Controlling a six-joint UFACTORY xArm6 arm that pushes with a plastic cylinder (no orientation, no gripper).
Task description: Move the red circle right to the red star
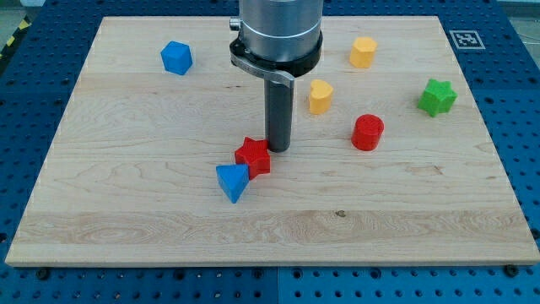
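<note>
The red circle, a short red cylinder, stands on the wooden board right of centre. The red star lies near the board's middle, with a blue triangle touching its lower left. My tip rests on the board just right of the red star, touching or nearly touching it. The red circle is about a hundred pixels to the right of my tip and slightly higher in the view.
A yellow heart lies above and left of the red circle. A yellow hexagon is at the top right, a green star at the far right, and a blue block at the top left.
</note>
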